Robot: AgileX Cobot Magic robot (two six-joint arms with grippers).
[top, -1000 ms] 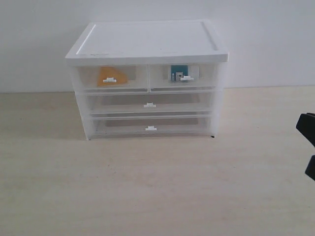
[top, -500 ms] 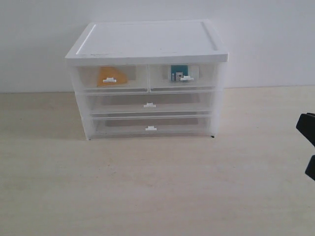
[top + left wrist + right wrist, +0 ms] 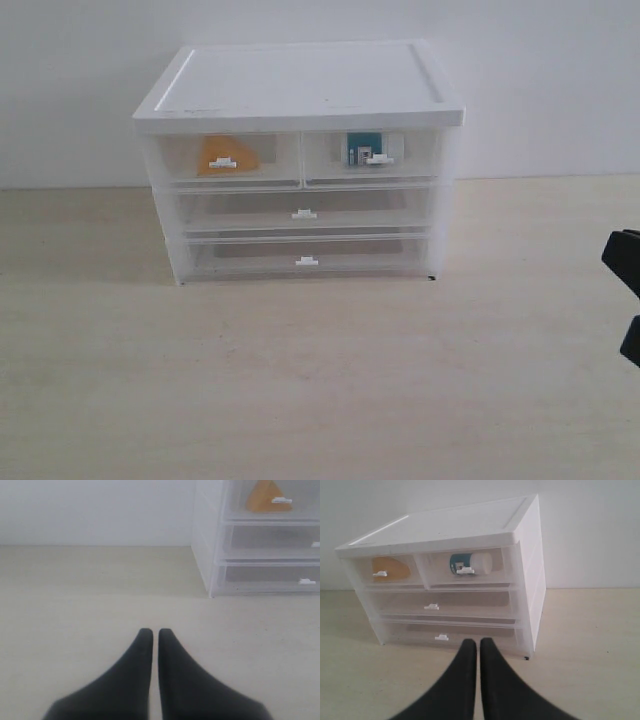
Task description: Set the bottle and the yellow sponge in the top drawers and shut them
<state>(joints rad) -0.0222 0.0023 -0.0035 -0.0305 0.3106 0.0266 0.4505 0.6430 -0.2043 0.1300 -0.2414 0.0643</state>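
Note:
The yellow sponge lies inside the left top drawer, seen through its translucent front, and shows too in the left wrist view and the right wrist view. The bottle lies on its side inside the right top drawer, also the bottle. Both top drawers sit flush with the cabinet front. My left gripper is shut and empty, over bare table well short of the cabinet. My right gripper is shut and empty, high over bare table, off to the right of the cabinet. Only a black part of the right arm shows in the exterior view.
The white cabinet stands at the back of a pale wooden table against a white wall. Two full-width drawers sit pushed in below the top ones.

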